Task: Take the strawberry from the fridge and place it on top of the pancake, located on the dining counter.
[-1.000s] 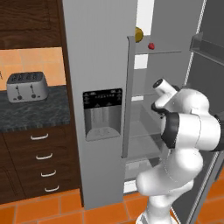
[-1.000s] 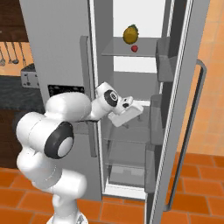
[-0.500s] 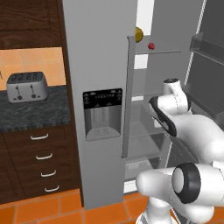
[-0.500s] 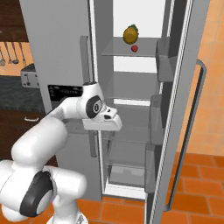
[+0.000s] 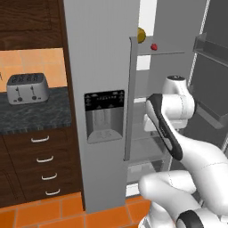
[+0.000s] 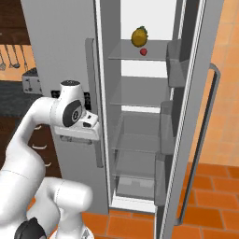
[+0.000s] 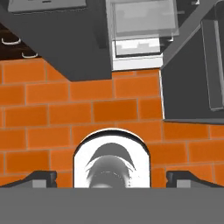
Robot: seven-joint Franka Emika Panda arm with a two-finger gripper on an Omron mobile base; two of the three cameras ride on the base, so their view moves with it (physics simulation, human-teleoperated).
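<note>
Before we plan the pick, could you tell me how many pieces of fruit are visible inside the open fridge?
2, both on the top shelf: the red strawberry and, beside it, a larger yellow-brown fruit. More may be hidden behind the closed fridge door.

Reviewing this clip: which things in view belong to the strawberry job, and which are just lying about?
Belongs to the job:
- strawberry, on an upper shelf
- fridge, right door open
- end effector, open and empty

Lying about:
- yellow-brown fruit, beside the strawberry
- toaster, on the dark counter
- drawers, below it
</note>
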